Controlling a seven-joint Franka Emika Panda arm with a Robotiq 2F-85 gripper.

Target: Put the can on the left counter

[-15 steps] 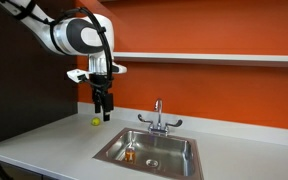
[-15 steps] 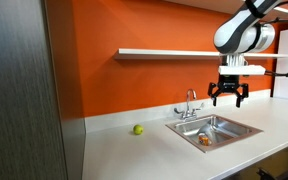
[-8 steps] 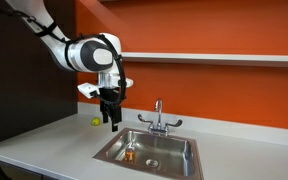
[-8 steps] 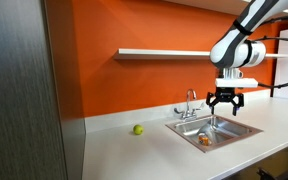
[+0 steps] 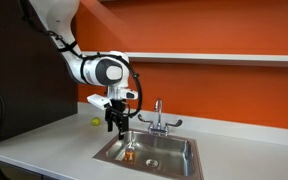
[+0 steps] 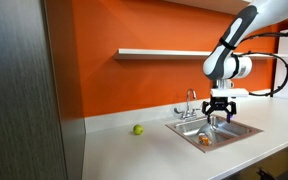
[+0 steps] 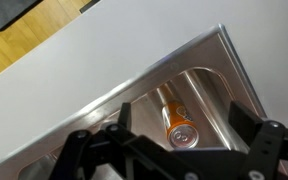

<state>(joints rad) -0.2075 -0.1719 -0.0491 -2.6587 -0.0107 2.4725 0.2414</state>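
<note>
Plenty of left counter (image 5: 44, 143) runs along the front edge; beyond, the can (image 5: 130, 153) stands down in the sink (image 5: 179, 150), hand (image 5: 115, 127) spread wide above: a finger could clip the steel wall or topple it

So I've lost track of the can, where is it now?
The can sits on the floor of the sink basin, apart from the faucet; in the wrist view it shows between the open fingers hanging above it.

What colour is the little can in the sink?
The can is orange with a silvery top; wrist view.
</note>
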